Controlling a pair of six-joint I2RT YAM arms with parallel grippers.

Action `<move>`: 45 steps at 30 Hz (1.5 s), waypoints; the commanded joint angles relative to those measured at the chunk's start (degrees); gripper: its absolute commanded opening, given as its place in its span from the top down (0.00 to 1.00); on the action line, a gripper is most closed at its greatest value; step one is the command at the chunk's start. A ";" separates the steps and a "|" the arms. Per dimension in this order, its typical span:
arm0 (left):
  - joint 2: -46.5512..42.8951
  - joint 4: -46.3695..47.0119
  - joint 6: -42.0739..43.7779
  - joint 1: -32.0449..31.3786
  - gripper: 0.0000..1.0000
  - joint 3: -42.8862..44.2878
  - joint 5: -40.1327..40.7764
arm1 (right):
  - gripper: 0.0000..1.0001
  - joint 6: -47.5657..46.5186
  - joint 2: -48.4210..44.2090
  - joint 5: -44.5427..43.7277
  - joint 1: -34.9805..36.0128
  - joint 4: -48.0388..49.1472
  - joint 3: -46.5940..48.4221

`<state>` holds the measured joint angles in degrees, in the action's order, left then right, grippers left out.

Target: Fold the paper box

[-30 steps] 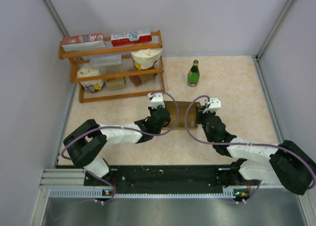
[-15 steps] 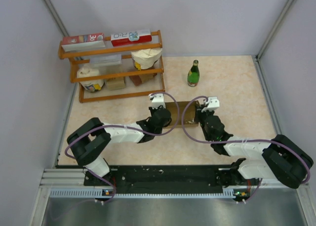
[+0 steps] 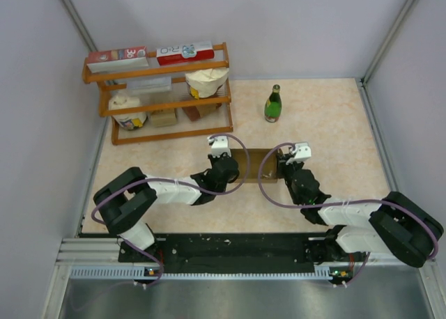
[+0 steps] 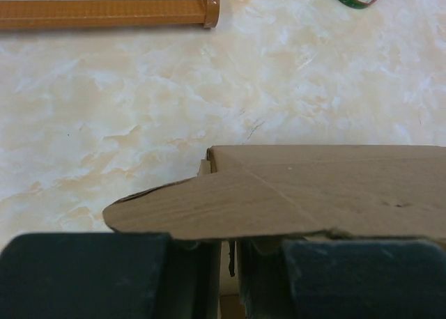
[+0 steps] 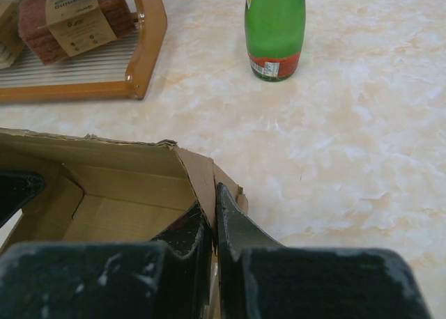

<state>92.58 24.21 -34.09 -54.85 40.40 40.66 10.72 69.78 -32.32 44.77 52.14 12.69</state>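
The paper box [image 3: 255, 163] is plain brown cardboard, partly folded into an open tray, and lies on the table between my two grippers. My left gripper [image 3: 235, 167] is at its left end. In the left wrist view the jaws [image 4: 233, 253] are nearly closed on a box wall, under a brown flap [image 4: 279, 197] that lies over them. My right gripper [image 3: 280, 171] is at the box's right end. In the right wrist view its fingers [image 5: 214, 207] pinch the right end wall, one finger inside the open box [image 5: 118, 193] and one outside.
A green bottle [image 3: 273, 104] stands behind the box and also shows in the right wrist view [image 5: 274, 30]. A wooden shelf rack [image 3: 160, 89] with cartons and packets stands at the back left, its foot near the box [image 5: 146, 47]. Grey walls enclose the table.
Both grippers and the box have shifted slightly toward the near edge. The left arm has drawn in a little. Both grips are unchanged.
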 commanded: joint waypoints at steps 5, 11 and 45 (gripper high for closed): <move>-2.49 1.02 -1.86 -0.87 0.82 -1.38 -2.96 | 1.00 1.32 -0.78 1.29 1.54 3.58 -1.96; -3.54 -0.39 -1.86 -1.22 0.73 -2.08 -4.89 | 1.00 1.58 -0.52 1.03 1.81 4.11 -2.67; -17.07 -7.68 -5.03 -2.19 0.18 -9.55 -13.49 | 1.00 0.97 -0.52 0.15 1.98 4.46 -2.93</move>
<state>80.53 15.94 -38.39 -56.75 32.77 29.91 11.11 69.73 -31.83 46.28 54.85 10.48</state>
